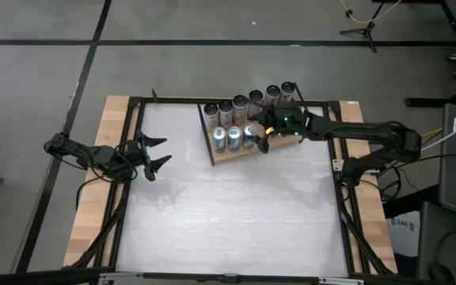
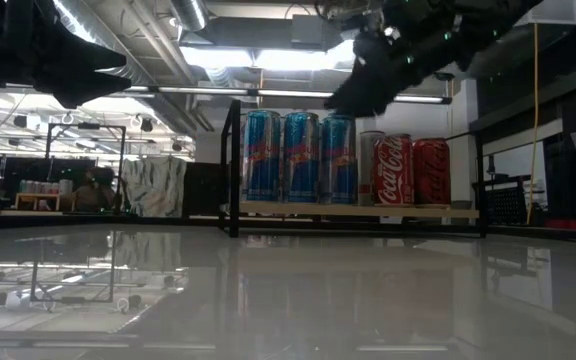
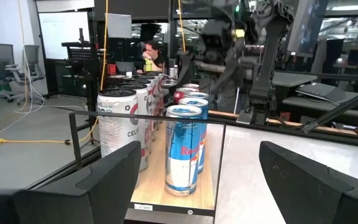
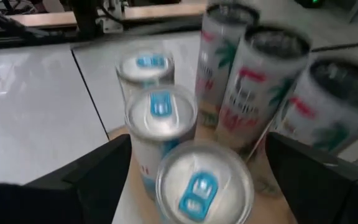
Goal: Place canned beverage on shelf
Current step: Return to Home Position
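Note:
The shelf [image 1: 229, 153], a light-brown board in a thin black wire frame, sits slanted at the table's far middle. Three blue cans [image 1: 234, 136] stand upright on its near row, with two red cans to their right and several white cans [image 1: 256, 97] in the row behind. My right gripper [image 1: 258, 133] hovers open above the rightmost blue can [image 4: 204, 186]. Its fingers [image 4: 86, 180] stand wide on either side of the can top, clear of it. In the low view it hangs above the cans [image 2: 368, 90]. My left gripper [image 1: 158, 153] waits open, level, near the table's left edge, facing the shelf's end [image 3: 173, 202].
Black frame rails [image 1: 339, 170] and wooden strips [image 1: 93, 198] border the white tabletop [image 1: 228, 214], which stretches bare from the shelf to the near edge. A person [image 3: 148, 56] sits in the room beyond the table.

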Available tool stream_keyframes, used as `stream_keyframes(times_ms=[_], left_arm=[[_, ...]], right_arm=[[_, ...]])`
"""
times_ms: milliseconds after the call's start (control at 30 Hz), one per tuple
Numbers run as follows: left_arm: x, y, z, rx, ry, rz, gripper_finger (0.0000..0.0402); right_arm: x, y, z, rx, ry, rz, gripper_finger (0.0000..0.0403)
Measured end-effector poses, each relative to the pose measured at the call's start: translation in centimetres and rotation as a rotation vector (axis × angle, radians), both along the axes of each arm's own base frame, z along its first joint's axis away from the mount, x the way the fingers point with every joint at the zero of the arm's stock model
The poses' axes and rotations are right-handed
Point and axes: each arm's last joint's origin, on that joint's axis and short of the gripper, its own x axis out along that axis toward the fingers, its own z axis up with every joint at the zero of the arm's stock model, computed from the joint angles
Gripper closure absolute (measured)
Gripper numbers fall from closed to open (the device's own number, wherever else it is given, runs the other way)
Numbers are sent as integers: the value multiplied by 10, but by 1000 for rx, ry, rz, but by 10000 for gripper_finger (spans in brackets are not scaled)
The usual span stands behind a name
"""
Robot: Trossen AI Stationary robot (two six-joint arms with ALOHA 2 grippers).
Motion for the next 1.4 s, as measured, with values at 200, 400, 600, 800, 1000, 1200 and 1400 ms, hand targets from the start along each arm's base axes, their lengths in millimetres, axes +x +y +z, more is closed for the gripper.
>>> stream_keyframes(times_ms=[200,400,600,800,1000,1200,1400], left_arm=[[0,0,0,1,0,0,80],[-1,3,-2,4,25,121,80],[-2,5,-3,14,44,191,80],[-2,5,-3,15,45,185,80],[-2,5,-3,15,45,185,80],[-2,5,-3,27,51,185,80],[-2,5,-3,28,51,185,80]], right_arm=[[-5,2,43,-59,47,34,45],[-16,6,107,-72,38,38,45],[-35,13,180,-103,-30,38,45],[-80,29,237,-172,-77,66,45],[-134,49,244,-195,-74,77,45],[-162,62,209,-163,-128,186,45],[-181,72,143,-47,-175,235,45]])
